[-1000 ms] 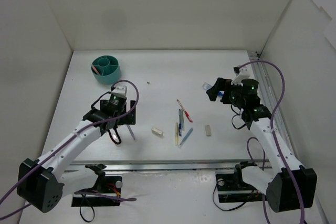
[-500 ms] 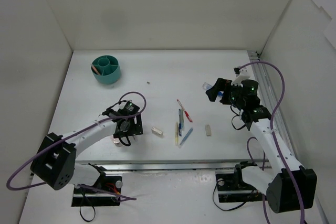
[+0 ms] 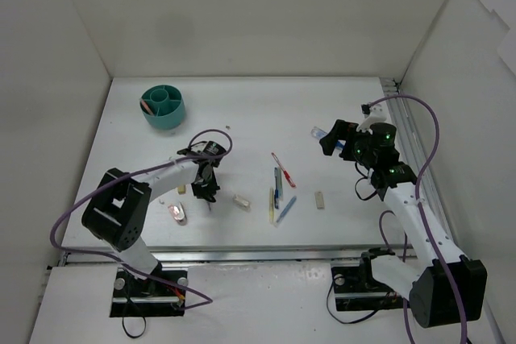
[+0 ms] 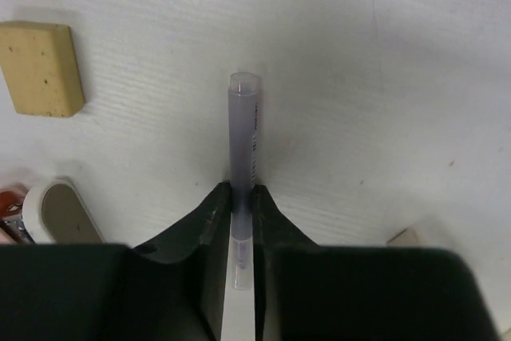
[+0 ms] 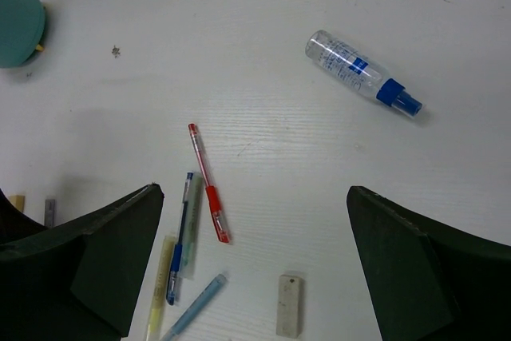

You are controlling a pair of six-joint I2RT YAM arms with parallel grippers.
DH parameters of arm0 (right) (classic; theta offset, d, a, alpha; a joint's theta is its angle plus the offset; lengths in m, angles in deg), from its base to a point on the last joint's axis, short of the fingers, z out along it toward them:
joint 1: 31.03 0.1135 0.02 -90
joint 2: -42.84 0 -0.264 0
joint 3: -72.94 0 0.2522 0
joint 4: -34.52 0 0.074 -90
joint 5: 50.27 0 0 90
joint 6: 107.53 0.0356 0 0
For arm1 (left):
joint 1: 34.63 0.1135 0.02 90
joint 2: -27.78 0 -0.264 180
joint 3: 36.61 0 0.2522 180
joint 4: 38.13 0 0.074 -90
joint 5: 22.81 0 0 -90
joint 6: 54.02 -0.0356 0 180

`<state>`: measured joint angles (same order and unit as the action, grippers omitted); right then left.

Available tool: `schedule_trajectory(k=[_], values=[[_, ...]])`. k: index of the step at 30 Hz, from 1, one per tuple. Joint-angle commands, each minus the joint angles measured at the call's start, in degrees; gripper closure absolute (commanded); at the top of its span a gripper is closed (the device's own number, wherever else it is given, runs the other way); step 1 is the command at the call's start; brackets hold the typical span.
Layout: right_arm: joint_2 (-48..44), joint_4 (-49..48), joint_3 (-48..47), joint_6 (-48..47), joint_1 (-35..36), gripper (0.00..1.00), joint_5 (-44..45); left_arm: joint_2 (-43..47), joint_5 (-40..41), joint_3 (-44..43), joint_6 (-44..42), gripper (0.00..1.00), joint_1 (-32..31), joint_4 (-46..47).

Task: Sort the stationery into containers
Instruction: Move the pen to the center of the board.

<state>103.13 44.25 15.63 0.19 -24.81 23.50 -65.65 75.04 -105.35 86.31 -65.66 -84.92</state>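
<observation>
My left gripper point(image 4: 242, 191) is shut on a thin pale purple pen point(image 4: 243, 129), which sticks out ahead of the fingers, close over the table. In the top view this gripper point(image 3: 206, 186) is left of centre. A beige eraser point(image 4: 41, 68) lies to its left. The teal cup point(image 3: 164, 107) stands at the back left. My right gripper point(image 5: 254, 193) hangs open and holds nothing, above a red pen point(image 5: 208, 183), a blue pen point(image 5: 180, 237), a pale yellow pen point(image 5: 160, 289), a light blue pen point(image 5: 196, 305) and a grey eraser point(image 5: 289, 305).
A clear bottle with a blue cap point(image 5: 361, 73) lies at the right rear. A small white and red object point(image 3: 176, 213) sits near the front left. Another eraser point(image 3: 241, 201) lies right of my left gripper. White walls enclose the table on three sides.
My left arm has swung right and slightly back, and its jaws have closed from wide open onto the pale purple pen. The right arm has not moved.
</observation>
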Motion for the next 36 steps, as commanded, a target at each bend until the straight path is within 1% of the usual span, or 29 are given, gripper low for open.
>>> schedule_trajectory(k=[1,3,8,9,11,12,14,16,18,21,27,30,31,32,34,35,36], values=[[-0.6,-1.8,-1.4,-0.9,0.5,0.02,2.3,-2.2,-0.1,-5.1,-0.3,0.96,3.0,0.5],[-0.6,-1.3,-1.7,-1.2,0.4,0.02,3.1,-4.1,0.1,-8.1,-1.2,1.0,4.3,1.0],[-1.1,-0.3,-2.0,-1.6,0.5,0.02,5.2,-9.6,-0.9,-14.0,-3.9,1.0,7.1,2.4],[-1.3,-0.2,-1.9,-1.7,0.3,0.02,5.4,-10.3,-0.6,-16.6,-4.5,1.0,7.1,2.4],[-1.2,-0.2,-2.1,-1.8,0.3,0.02,5.7,-12.6,-0.1,-19.8,-4.0,1.0,9.6,1.7],[-1.1,-0.1,-2.1,-1.8,0.4,0.02,5.8,-13.4,-0.1,-23.1,-3.0,1.0,10.4,0.5],[-0.9,0.0,-2.1,-2.0,0.3,0.02,5.9,-15.7,-2.1,-26.1,-0.5,1.0,12.7,-0.1],[-0.8,0.3,-2.1,-2.1,0.3,0.02,6.1,-17.6,-4.5,-29.6,-0.1,1.0,13.3,0.5],[-0.7,0.5,-2.1,-2.2,0.4,0.02,6.5,-18.7,-4.5,-32.6,-0.2,0.98,13.8,-0.1],[-0.8,0.8,-2.2,-2.6,0.2,0.02,7.4,-20.4,-3.6,-34.3,-0.2,0.95,13.8,-1.7],[-0.4,0.8,-2.4,-2.7,0.2,0.02,7.6,-21.8,-2.8,-33.2,4.9,0.94,14.3,-3.0],[-0.4,0.9,-2.6,-2.8,0.2,0.02,7.2,-22.6,-2.6,-34.1,5.5,0.93,14.3,-3.0],[-0.6,0.9,-2.6,-2.7,0.1,0.02,7.1,-22.8,-2.8,-34.5,5.2,0.91,14.3,-3.2],[-0.8,1.0,-2.4,-2.7,0.1,0.02,7.1,-22.9,-3.0,-35.4,4.7,0.85,14.3,-3.5],[-1.5,1.0,-2.2,-2.8,0.2,0.02,7.1,-22.5,-3.1,-36.1,2.3,0.76,14.3,-3.6],[-1.7,1.0,-2.2,-2.8,0.2,0.02,7.2,-22.2,-3.3,-36.5,1.2,0.67,14.3,-3.8],[-1.9,1.0,-2.1,-2.9,0.2,0.02,7.3,-21.5,-2.8,-36.6,0.2,0.63,14.3,-4.2]])
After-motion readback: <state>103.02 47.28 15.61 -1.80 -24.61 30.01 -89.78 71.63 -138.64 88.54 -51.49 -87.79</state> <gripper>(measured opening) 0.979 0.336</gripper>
